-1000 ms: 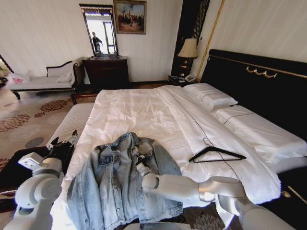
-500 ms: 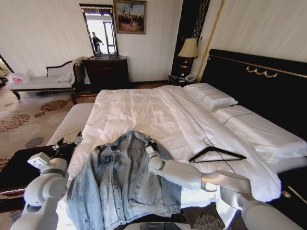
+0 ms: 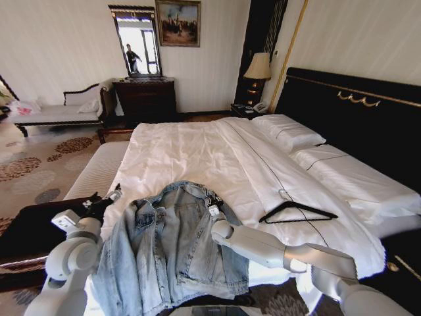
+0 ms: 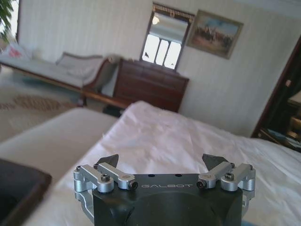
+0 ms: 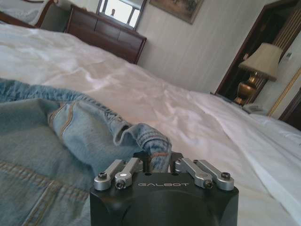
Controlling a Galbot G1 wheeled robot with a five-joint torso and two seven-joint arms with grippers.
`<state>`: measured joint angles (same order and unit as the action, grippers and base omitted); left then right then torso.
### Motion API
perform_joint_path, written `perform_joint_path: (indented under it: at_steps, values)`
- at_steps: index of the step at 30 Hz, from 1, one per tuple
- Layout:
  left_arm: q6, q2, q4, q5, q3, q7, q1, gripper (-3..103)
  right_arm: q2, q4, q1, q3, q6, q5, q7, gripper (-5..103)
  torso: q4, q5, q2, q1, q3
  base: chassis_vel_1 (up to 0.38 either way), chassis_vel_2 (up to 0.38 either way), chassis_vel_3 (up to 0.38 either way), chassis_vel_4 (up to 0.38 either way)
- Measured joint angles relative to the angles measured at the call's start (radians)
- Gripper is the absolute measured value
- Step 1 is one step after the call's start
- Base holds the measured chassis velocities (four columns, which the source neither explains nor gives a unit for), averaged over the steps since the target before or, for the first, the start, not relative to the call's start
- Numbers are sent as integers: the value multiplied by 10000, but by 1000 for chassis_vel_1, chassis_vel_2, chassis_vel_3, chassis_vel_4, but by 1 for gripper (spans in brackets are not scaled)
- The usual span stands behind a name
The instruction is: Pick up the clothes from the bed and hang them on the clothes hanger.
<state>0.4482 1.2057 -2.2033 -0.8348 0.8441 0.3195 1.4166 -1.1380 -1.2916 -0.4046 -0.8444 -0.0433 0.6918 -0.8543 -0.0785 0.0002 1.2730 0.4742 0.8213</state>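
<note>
Right gripper (image 5: 160,162) is clenched on a raised fold of the light blue faded denim jacket (image 3: 168,250), near its collar edge; fingertips are buried behind the cloth in the right wrist view, so the contact itself is hard to make out. In the head view the right gripper (image 3: 214,212) sits at the jacket's right shoulder, at the collar's side. The jacket lies spread open, collar away from the robot, on the near end of the large white-sheeted double bed (image 3: 191,151); its lower hem is cut off by the frame edge.

Thin black triangular coat hanger (image 3: 297,212) lies flat on the bed to the right of that gripper, well apart from it and from the jacket, wire hook pointing toward the pillows.

Left gripper (image 4: 162,162) is released, fingers spread wide with nothing between them, over the bed's left edge. In the head view the left gripper (image 3: 105,201) hovers just beside the jacket's left sleeve; it is not touching it.

Beyond: white pillows (image 3: 287,133), tall black headboard (image 3: 358,125), dark wooden dresser (image 3: 146,100), table lamp (image 3: 257,71).
</note>
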Motion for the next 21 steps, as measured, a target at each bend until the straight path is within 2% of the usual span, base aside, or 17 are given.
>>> perform_joint_path:
  at_steps: [1,5,6,9,11,12,14,15,16,17,19,21]
  values:
    - [124,19,34,-170,-80,-11,29,100,126,-97,-8,38,19,-78,4,28,0,0,0,0,0,0,0,0,0]
    - [395,117,201,-531,-387,-56,74,100,925,-653,-75,283,-217,-130,-354,50,-1,0,0,-1,-1,0,0,0,0]
    - [395,117,201,-531,-387,-56,74,100,925,-653,-75,283,-217,-130,-354,50,-1,0,0,-1,-1,0,0,0,0]
    - [614,150,480,-697,-705,-130,14,100,1664,-1200,-237,550,-219,-57,-335,61,-4,0,1,0,0,0,0,0,0]
    - [707,149,769,-716,-929,-182,-57,100,2027,-1568,-367,727,279,-146,132,71,-4,-2,1,0,0,0,0,0,0]
    - [707,149,769,-716,-929,-182,-57,100,2027,-1568,-367,727,279,-146,132,71,-4,-2,1,0,0,0,0,0,0]
    - [794,144,1072,-755,-1167,-228,-178,100,2339,-2111,-547,974,1021,-259,870,82,-4,-2,0,0,-1,0,0,0,0]
    - [824,144,1189,-768,-1270,-241,-231,100,2436,-2341,-628,1086,1315,-273,1142,82,-3,-1,0,-1,-1,0,0,0,0]
    - [833,149,1330,-753,-1390,-250,-298,100,2528,-2600,-719,1201,1622,-286,1419,88,-2,-1,1,-1,-1,0,0,0,0]
    - [833,149,1330,-753,-1390,-250,-298,100,2528,-2600,-719,1201,1622,-286,1419,88,-2,-1,1,-1,-1,0,0,0,0]
    - [834,184,1621,-663,-1627,-294,-463,100,2698,-3089,-875,1375,2083,-337,1908,97,-2,-1,1,-1,-1,0,0,0,0]
    - [834,202,1758,-647,-1734,-302,-532,100,2779,-3290,-946,1445,2338,-395,2184,99,-2,-1,1,0,-1,0,0,0,0]
